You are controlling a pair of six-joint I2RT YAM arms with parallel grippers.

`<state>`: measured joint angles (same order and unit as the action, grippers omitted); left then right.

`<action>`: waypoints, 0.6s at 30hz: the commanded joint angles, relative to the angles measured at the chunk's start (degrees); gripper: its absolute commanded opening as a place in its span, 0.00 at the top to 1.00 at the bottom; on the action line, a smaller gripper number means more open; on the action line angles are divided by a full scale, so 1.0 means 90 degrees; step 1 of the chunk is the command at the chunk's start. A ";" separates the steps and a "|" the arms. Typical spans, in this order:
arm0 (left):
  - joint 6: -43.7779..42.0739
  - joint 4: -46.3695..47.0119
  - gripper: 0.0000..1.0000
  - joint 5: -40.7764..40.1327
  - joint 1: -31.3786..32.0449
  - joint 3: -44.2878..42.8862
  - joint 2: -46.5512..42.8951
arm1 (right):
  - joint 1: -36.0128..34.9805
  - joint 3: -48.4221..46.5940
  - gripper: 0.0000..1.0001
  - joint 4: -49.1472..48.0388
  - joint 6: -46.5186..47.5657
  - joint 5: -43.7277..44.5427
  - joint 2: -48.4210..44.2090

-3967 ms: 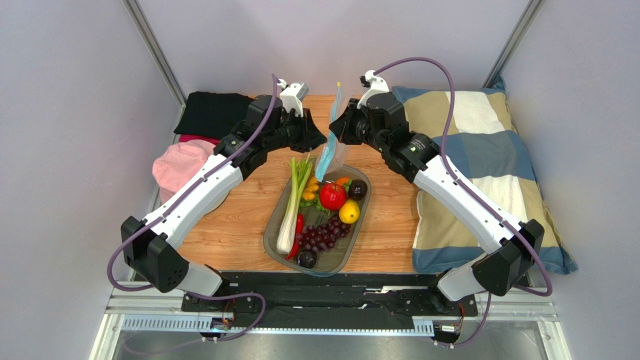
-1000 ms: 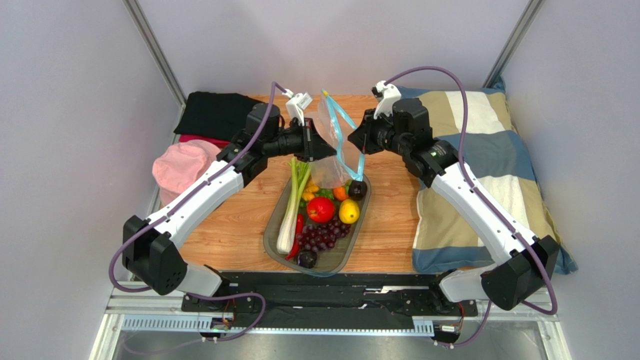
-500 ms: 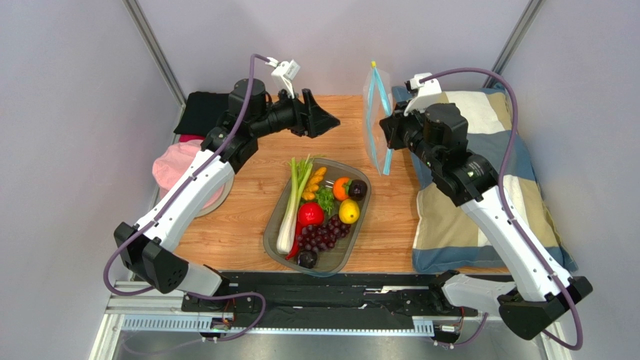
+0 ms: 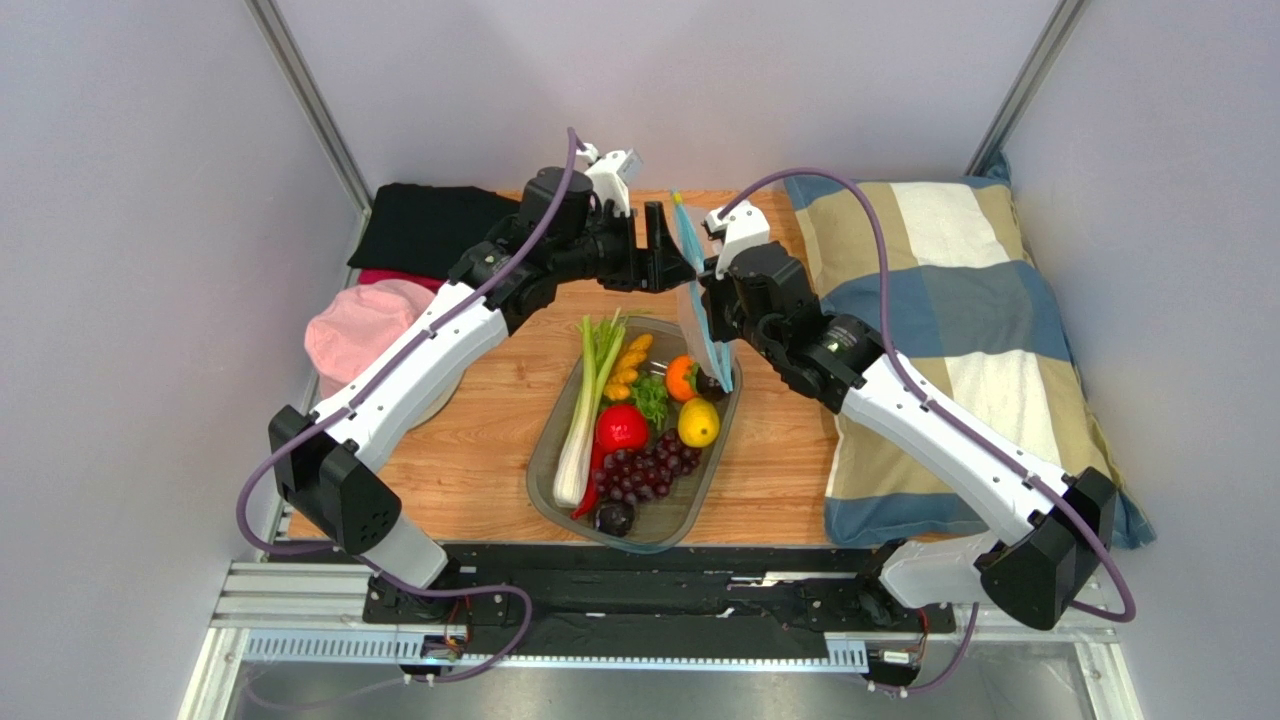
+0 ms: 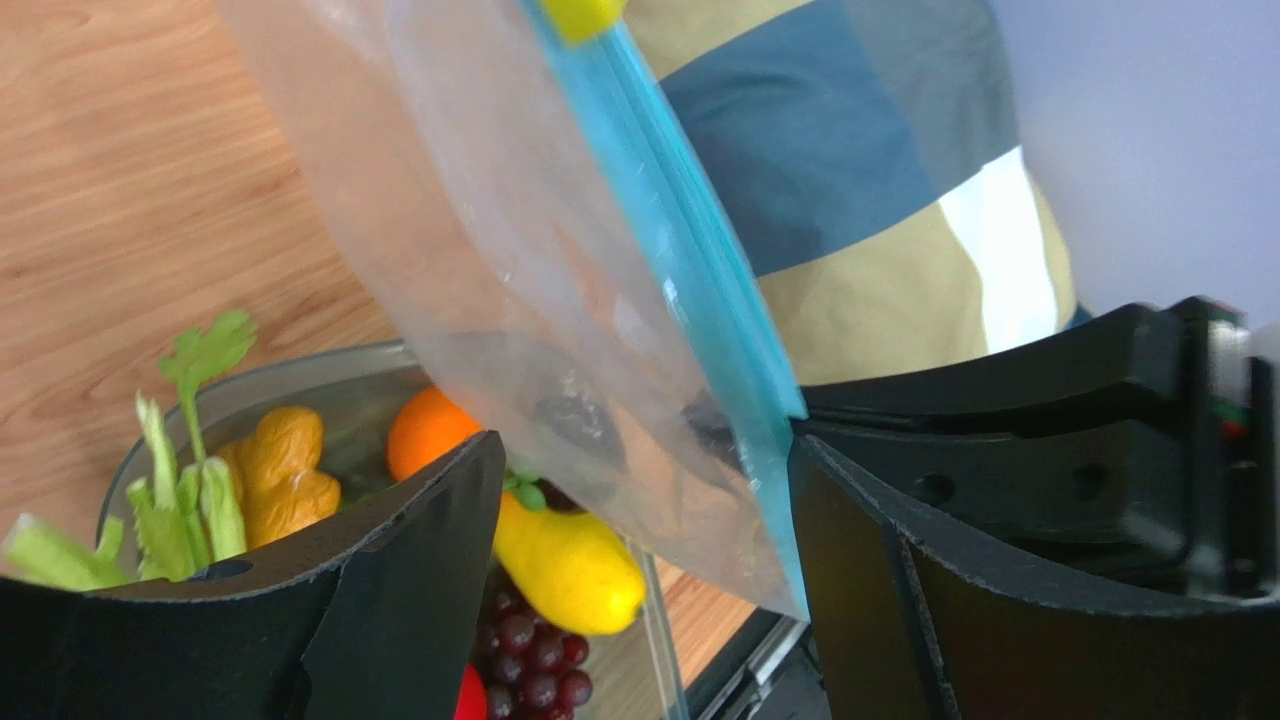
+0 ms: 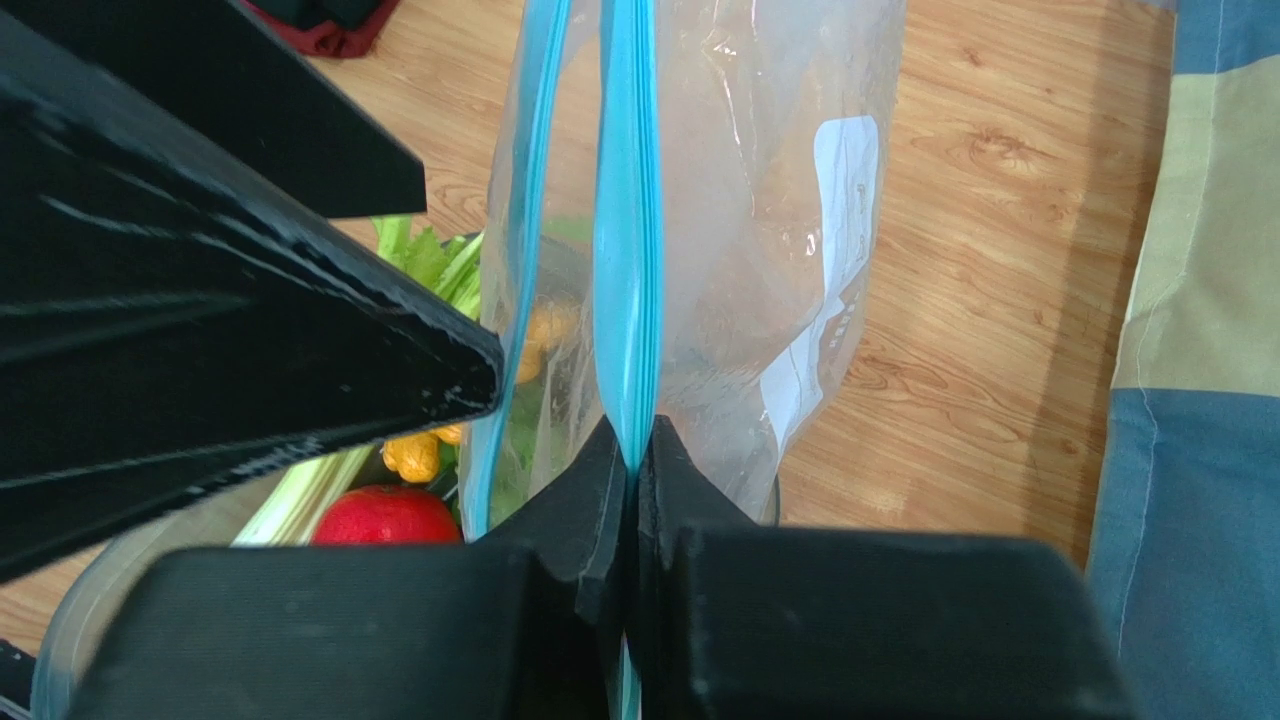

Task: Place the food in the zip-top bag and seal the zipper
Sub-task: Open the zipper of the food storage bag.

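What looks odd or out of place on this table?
Nothing is spilled or broken. Oddest: a pillow and pink cloth lie on either side of the grey tray, and the zip-top bag dangles, seemingly empty, from the right gripper.

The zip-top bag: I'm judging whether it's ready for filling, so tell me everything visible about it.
The bag is clear, floppy plastic with a blue zipper and a white label. It hangs over the far end of the tray, looking empty, its mouth partly apart. The right gripper pinches the zipper; the left gripper, open, has a finger on either side of it.
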<state>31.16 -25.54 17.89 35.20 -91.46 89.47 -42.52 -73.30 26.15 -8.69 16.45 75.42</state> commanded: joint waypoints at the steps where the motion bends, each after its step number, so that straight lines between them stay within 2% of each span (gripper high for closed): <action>1: -0.0190 -0.0443 0.21 -0.0542 0.0083 -0.0160 0.0049 | -0.0080 -0.0088 1.00 -0.0640 -0.0011 0.0214 -0.0040; 8: -0.0142 -0.0620 0.21 -0.0670 0.0083 -0.0170 0.0205 | -0.0080 -0.0108 1.00 -0.0689 -0.0118 -0.0070 0.0048; 12: 0.0131 0.0063 0.21 -0.0348 -0.0005 0.0337 -0.0253 | -0.0090 -0.0176 1.00 -0.0679 -0.0177 -0.0080 0.0048; 18: 0.0346 0.0221 0.19 -0.0084 -0.0229 0.0504 -0.0868 | -0.0080 -0.0196 1.00 -0.0601 -0.0372 -0.0196 0.0038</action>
<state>32.38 -27.16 14.68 34.28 -86.91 87.29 -43.00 -73.30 23.29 -9.98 15.68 75.77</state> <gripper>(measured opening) 0.805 0.024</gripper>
